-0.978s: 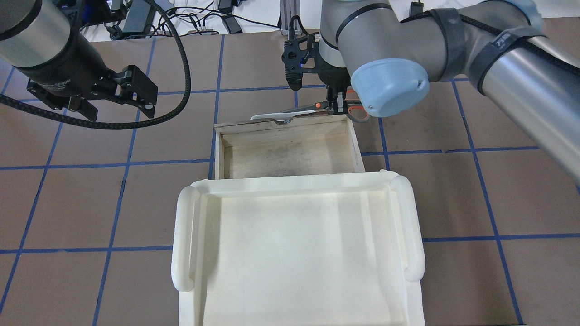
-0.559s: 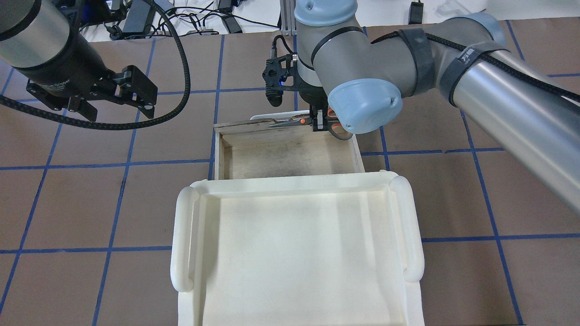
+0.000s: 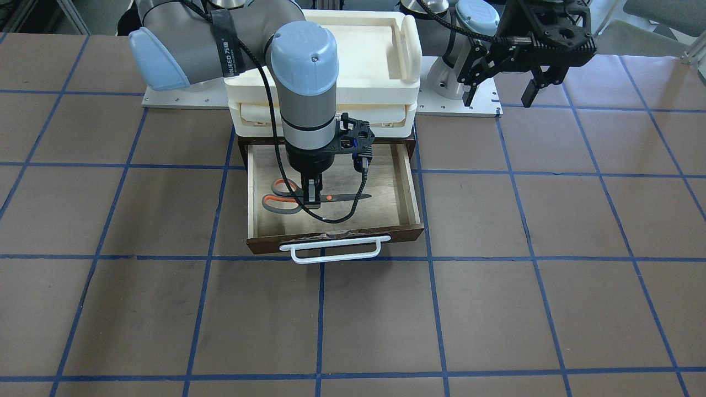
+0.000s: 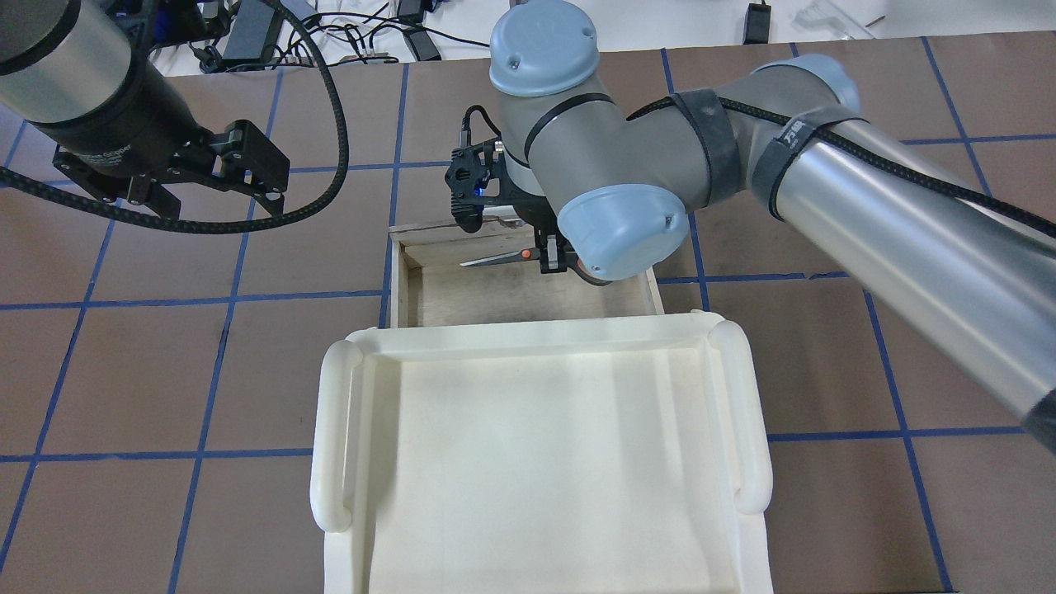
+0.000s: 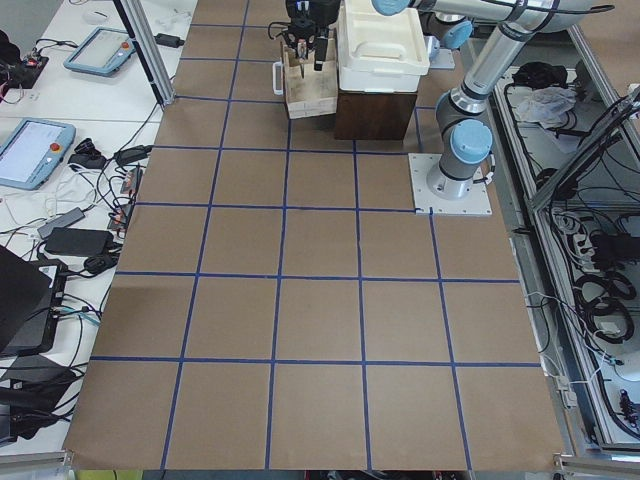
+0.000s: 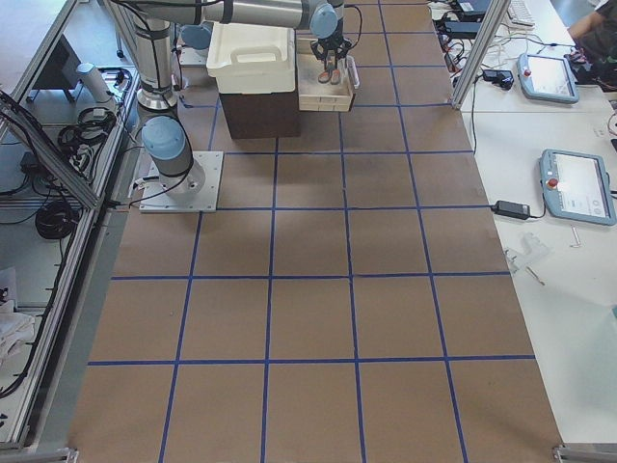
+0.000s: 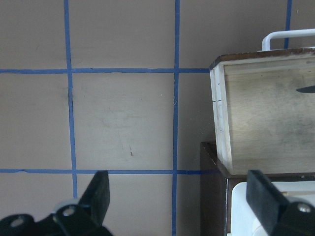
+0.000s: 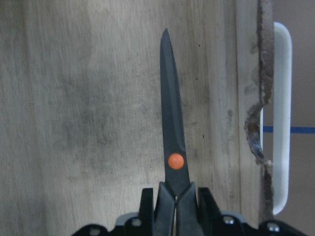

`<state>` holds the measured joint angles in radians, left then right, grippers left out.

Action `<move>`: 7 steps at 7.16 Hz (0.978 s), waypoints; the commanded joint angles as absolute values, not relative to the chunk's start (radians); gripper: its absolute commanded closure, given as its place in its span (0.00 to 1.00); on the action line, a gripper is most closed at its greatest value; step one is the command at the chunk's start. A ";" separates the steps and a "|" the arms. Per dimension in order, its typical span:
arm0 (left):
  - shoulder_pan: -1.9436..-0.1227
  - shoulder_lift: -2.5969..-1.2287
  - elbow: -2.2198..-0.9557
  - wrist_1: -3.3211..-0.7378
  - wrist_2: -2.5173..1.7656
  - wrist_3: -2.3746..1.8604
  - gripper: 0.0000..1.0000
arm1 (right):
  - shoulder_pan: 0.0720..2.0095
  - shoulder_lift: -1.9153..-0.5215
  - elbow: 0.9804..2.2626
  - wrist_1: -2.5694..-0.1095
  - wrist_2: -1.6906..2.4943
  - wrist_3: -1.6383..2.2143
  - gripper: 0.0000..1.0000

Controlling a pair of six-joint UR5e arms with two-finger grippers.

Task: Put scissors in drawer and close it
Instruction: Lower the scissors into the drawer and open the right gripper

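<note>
The scissors [image 3: 278, 199], with grey handles lined in orange, hang level inside the open drawer [image 3: 386, 212], and I cannot tell whether they touch its plywood floor. My right gripper [image 3: 313, 202] points straight down and is shut on them just behind the orange pivot. Their dark blades [image 8: 171, 123] point along the drawer's front, parallel to the white bar handle [image 8: 281, 118]. From overhead, the blade tip [image 4: 487, 261] shows left of the right gripper [image 4: 550, 261], over the drawer [image 4: 462, 295]. My left gripper [image 4: 206, 183] hovers open and holding nothing, off to the drawer's left side [image 7: 219, 118].
A cream-white plastic tray unit [image 4: 337, 429] sits on the cabinet above the drawer and hides its rear part from overhead. Brown table with blue grid lines [image 3: 430, 309] lies around. The right arm's wrist [image 4: 615, 231] hangs over the drawer's right corner.
My right gripper has carried the scissors from over the drawer's front edge back toward the robot, into the drawer's interior. The left arm has not moved.
</note>
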<state>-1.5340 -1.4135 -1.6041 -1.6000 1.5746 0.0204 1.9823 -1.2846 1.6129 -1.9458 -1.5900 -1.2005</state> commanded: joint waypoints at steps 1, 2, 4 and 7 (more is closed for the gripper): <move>-1.531 -1.410 -1.594 -1.617 1.584 0.012 0.00 | 1.999 -1.281 1.683 -2.026 -1.585 -1.203 0.90; -1.529 -1.419 -1.591 -1.617 1.580 0.012 0.00 | 2.009 -1.281 1.689 -2.028 -1.585 -1.203 0.90; -1.529 -1.427 -1.595 -1.618 1.583 0.012 0.00 | 2.019 -1.278 1.692 -2.023 -1.583 -1.189 0.86; -1.529 -1.430 -1.608 -1.611 1.578 0.025 0.00 | 2.026 -1.252 1.697 -2.011 -1.562 -1.186 0.78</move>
<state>-1.5289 -1.4267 -1.6057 -1.6175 1.5766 0.0206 2.0229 -1.2601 1.6949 -2.0127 -1.5728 -1.1873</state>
